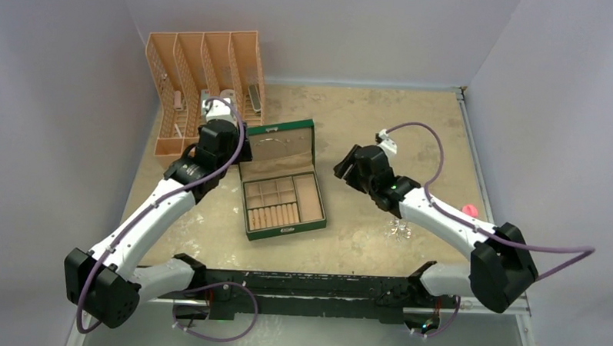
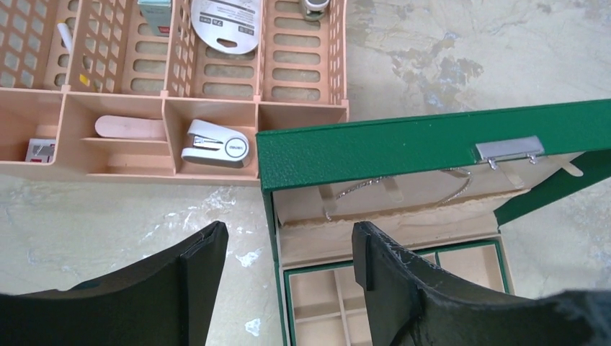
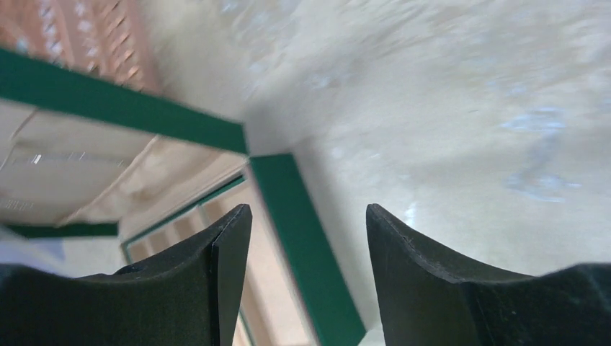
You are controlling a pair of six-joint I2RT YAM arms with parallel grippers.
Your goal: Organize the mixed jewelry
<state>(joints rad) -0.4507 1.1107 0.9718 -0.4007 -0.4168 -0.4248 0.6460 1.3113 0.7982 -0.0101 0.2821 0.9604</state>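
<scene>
The green jewelry box point(image 1: 283, 197) stands open at the table's middle, with beige compartments and a raised lid. A thin silvery chain point(image 2: 389, 180) hangs inside the lid. A small silvery jewelry cluster point(image 1: 400, 228) lies on the table under my right arm. My left gripper point(image 2: 288, 249) is open and empty, at the box's back left corner point(image 2: 268, 187). My right gripper point(image 3: 308, 231) is open and empty, above the bare table to the right of the box. In the top view the right gripper point(image 1: 348, 168) is to the right of the box.
An orange plastic organizer point(image 1: 202, 85) stands at the back left, holding a stapler point(image 2: 215, 143) and other small office items. A small pink-capped bottle point(image 1: 468, 209) sits at the right, beside my right arm.
</scene>
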